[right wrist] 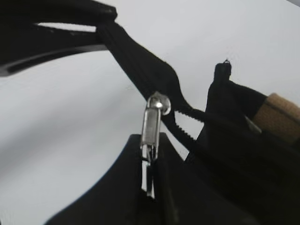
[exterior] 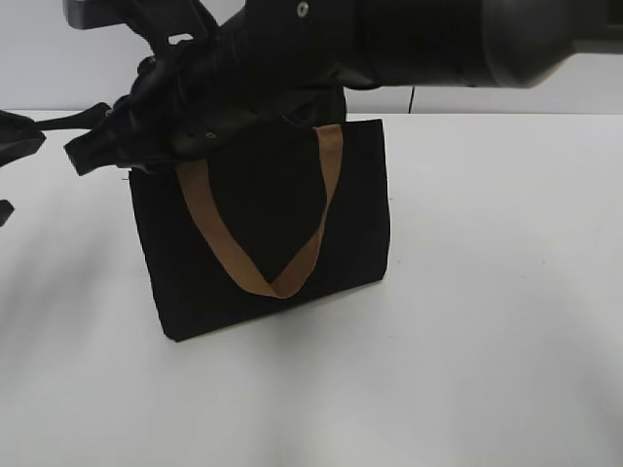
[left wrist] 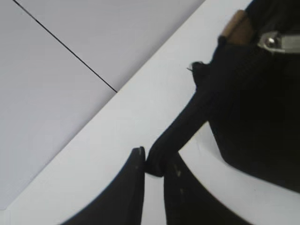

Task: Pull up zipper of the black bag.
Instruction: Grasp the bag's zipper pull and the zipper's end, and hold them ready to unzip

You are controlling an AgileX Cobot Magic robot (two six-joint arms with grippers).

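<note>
You are looking at a bare test bench, the sort found in a robotics lab rather than a home or shop. The white table [exterior: 506, 321] is plain and unmarked, and behind it stands a blank pale wall [exterior: 39, 58]; in the left wrist view that wall shows flat panels split by a thin dark seam [left wrist: 65, 47]. The only prop you have on the surface is the black bag [exterior: 263, 233], standing upright.
</note>
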